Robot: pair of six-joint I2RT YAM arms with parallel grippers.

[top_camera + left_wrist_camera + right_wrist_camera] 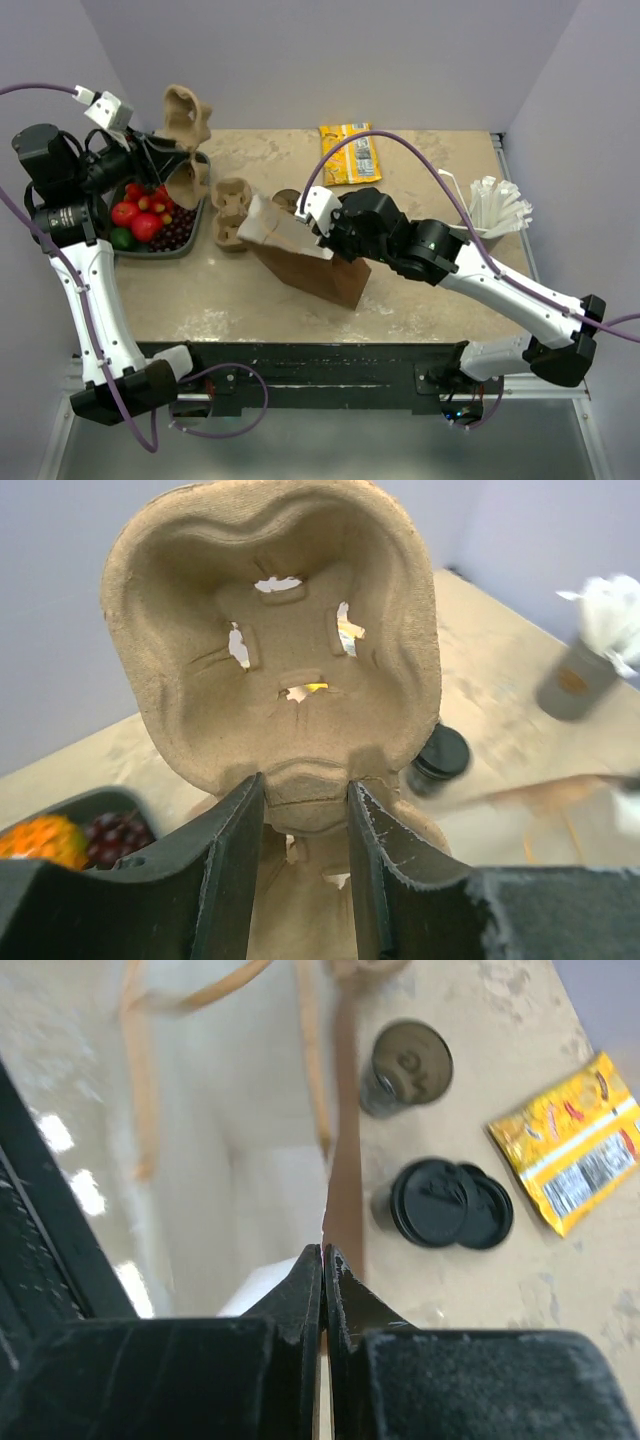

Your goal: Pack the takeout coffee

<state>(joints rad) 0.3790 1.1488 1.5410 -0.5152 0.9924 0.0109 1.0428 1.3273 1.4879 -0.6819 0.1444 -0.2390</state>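
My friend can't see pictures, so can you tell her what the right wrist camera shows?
The right gripper is pinched shut on the top edge of an open brown paper bag, seen from just behind the fingers. Past the bag, on the table, are two black lids side by side, a brown-topped cup and a yellow snack packet.

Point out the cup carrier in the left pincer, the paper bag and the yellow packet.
cup carrier (285, 645), left wrist view, middle of its upper cup well.
paper bag (318, 272), top external view, its brown side wall.
yellow packet (350, 152), top external view, centre of the wrapper.
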